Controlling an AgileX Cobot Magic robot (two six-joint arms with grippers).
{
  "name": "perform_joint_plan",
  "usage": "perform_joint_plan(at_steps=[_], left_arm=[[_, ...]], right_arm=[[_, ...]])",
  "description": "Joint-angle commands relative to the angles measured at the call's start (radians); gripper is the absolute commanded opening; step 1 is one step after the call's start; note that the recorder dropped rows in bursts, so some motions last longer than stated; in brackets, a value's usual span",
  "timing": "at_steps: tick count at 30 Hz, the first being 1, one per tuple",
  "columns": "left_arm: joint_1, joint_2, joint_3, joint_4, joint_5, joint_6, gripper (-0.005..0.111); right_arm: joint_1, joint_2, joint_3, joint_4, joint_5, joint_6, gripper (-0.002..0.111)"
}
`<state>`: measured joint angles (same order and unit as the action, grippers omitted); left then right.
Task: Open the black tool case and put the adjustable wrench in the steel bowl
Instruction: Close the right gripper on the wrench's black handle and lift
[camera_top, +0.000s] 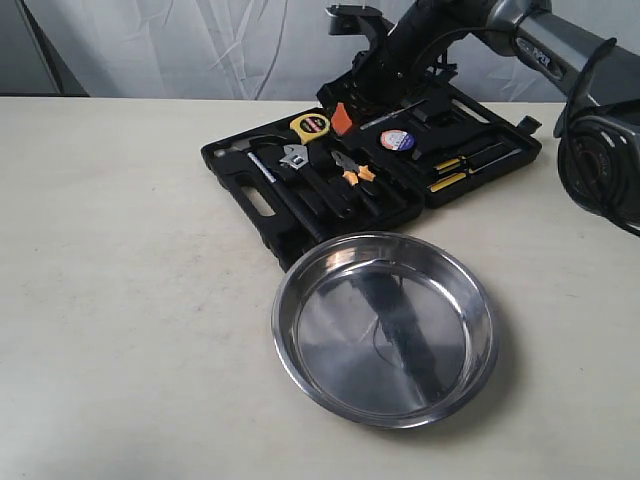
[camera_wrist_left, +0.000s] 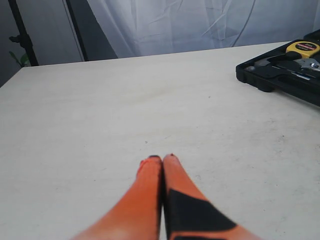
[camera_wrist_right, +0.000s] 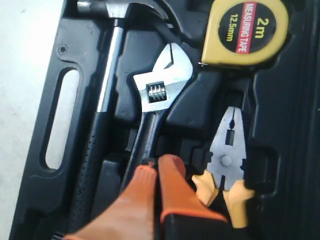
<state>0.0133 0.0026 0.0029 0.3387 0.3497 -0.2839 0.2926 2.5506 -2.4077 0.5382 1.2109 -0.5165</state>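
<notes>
The adjustable wrench (camera_wrist_right: 152, 107) lies in its moulded slot in the open black tool case (camera_wrist_right: 44, 192). In the exterior view its long axis runs from about 11 o'clock to 5 o'clock: the silver jaw head (camera_top: 294, 156) points to 11, away from the steel bowl (camera_top: 281, 300), and the black handle trails toward 5. A hammer (camera_wrist_right: 107, 75) lies just beside it, nearly parallel, on the side of the case's handle slot. Orange-handled pliers (camera_wrist_right: 226, 165) lie on its other side, and a yellow tape measure (camera_wrist_right: 245, 30) sits just beyond the wrench head.

The right gripper (camera_wrist_right: 156, 161) hangs over the lower part of the wrench handle with its orange fingers pressed together and nothing between them. The tips do not touch the handle.

The case sits open with both halves flat on the pale table (camera_top: 120, 300). The bowl stands at about 5 o'clock from the wrench, its far rim just beside the case's near edge — nothing in it but reflections.

The left gripper (camera_wrist_left: 161, 158) is also closed and empty, over bare table, with one corner of the case (camera_wrist_left: 272, 75) in its view.
</notes>
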Motion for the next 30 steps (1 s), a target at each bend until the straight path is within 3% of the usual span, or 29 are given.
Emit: perform_joint_plan(at_steps=[1,13,16,19,21,30], left_arm=[[0.004,-0.003,-0.003,0.004,-0.011,-0.001,0.000],[0.004,-0.003,-0.003,0.004,-0.011,-0.001,0.000],[0.004,-0.003,-0.003,0.004,-0.011,-0.001,0.000],[0.004,-0.003,-0.003,0.004,-0.011,-0.001,0.000],[0.004,-0.003,-0.003,0.004,-0.011,-0.001,0.000],[0.004,-0.003,-0.003,0.004,-0.011,-0.001,0.000]], right_arm=[[0.017,0.027,-0.009,-0.017,0.010,-0.006,-0.001],[0.104,0.059,-0.009,-0.103,-0.018,-0.006,0.001],[0.103,0.059,-0.009,-0.103,-0.051,-0.006,0.019],[0.103,0.059,-0.009,-0.123,-0.089,-0.004,0.045],[0.103,0.059,-0.009,-0.148,-0.116,0.026,0.053],[0.107,0.095,-0.009,-0.170,-0.122,0.046,0.049]])
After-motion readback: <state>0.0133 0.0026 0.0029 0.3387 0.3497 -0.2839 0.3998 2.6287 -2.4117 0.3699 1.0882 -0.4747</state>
